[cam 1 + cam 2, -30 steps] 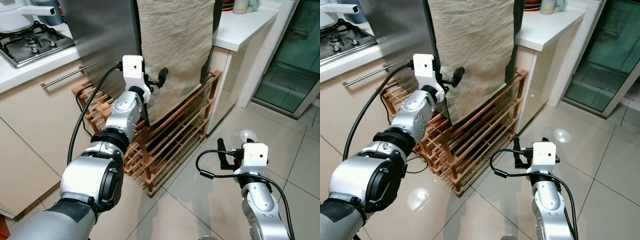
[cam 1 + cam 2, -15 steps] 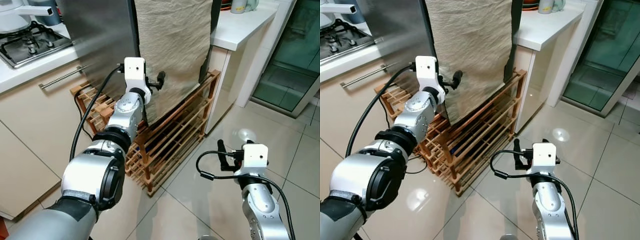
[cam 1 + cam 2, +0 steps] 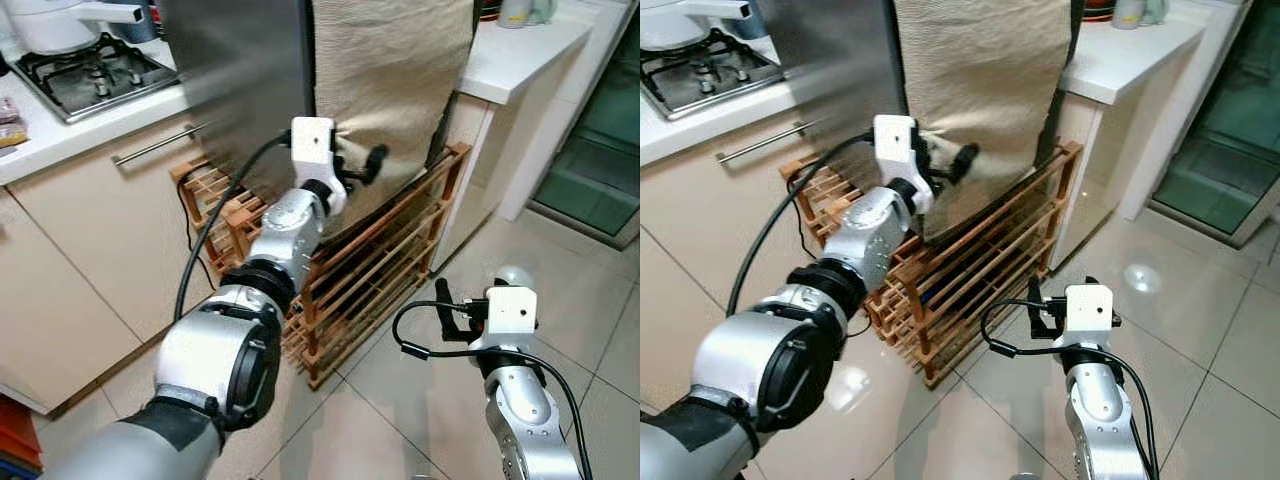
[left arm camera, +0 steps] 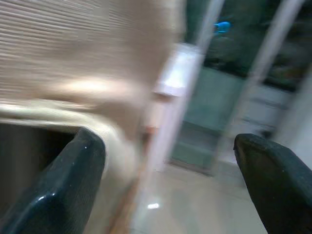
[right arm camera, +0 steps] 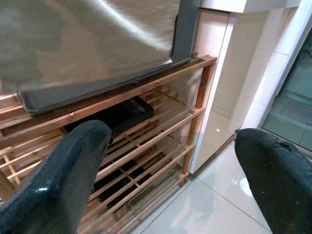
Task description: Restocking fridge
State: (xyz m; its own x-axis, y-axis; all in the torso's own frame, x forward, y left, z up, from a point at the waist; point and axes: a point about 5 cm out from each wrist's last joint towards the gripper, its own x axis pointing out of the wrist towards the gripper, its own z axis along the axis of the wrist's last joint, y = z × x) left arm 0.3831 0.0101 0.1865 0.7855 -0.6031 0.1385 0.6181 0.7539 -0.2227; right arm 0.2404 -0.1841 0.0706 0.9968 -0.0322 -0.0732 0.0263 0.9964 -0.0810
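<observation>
A small fridge (image 3: pixel 240 80) with a brushed grey metal side stands on top of a wooden slatted rack (image 3: pixel 370 270), its front draped in one sheet of pale beige, crinkled woven cloth (image 3: pixel 390 70). The rack, built of thin reddish-brown slats in several tiers, sits on glossy light floor tiles (image 3: pixel 590 300) between the kitchen cabinets.

My left gripper (image 3: pixel 362 166) is stretched forward towards the cloth-covered fridge front, its two black fingers spread apart with nothing between them; whether they touch the cloth I cannot tell, and the left wrist view is blurred. My right gripper (image 3: pixel 440 300) hangs low over the tiles, well apart from the fridge, its two fingers also parted and empty. The right wrist view shows a dark flat tray (image 5: pixel 117 114) lying on one of the rack's upper tiers, under the fridge's base.

To my left runs a white countertop (image 3: pixel 90 125) carrying a steel gas hob (image 3: pixel 95 75), above cream cabinet fronts with one long metal bar handle (image 3: pixel 155 145). A second white counter (image 3: pixel 520 60) flanks the fridge on the right.
</observation>
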